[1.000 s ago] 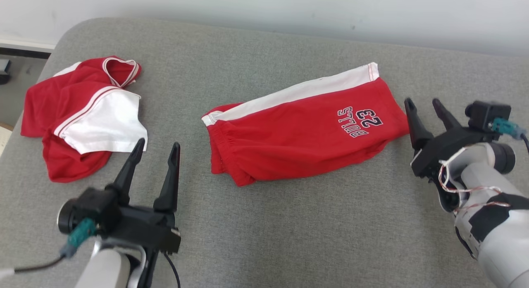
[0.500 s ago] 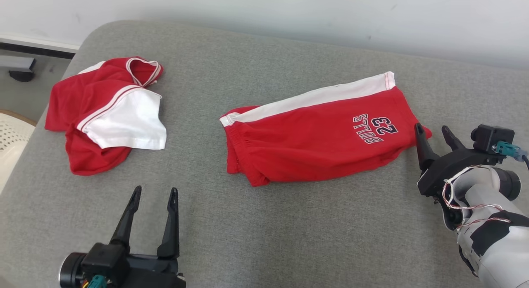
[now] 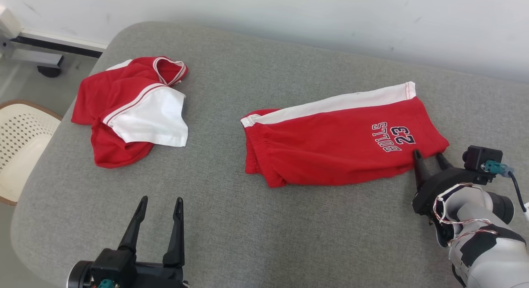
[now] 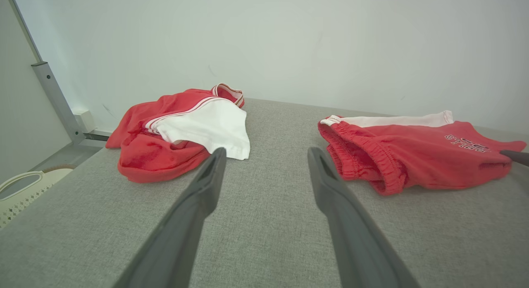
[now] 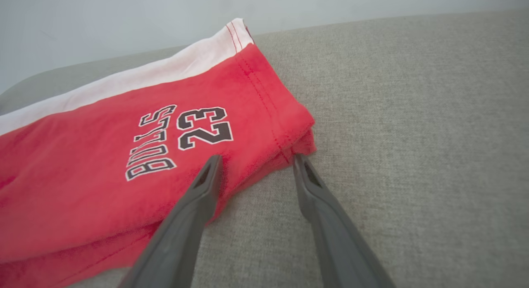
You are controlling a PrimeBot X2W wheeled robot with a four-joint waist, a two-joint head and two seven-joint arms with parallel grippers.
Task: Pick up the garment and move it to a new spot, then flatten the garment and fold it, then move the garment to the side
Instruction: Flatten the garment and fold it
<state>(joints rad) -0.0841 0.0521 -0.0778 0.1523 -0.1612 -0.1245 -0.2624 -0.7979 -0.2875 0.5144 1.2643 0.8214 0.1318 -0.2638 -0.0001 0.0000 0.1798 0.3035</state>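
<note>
Here, both jaws are released, the right straddling the shorts (image 3: 330, 151) at one corner.

Everything sits on a grey woven-fabric pad (image 3: 264, 230) with rounded far corners. Right behind its far edge there's a plain white wall (image 3: 289, 15), a bit scuffed, in soft even light. Off the pad's left edge you get pale floor (image 3: 25, 81), a grey metal frame (image 3: 35, 56) on a dark caster by the wall, and a cream perforated plastic basket (image 3: 20, 143) with a brown rim.
</note>
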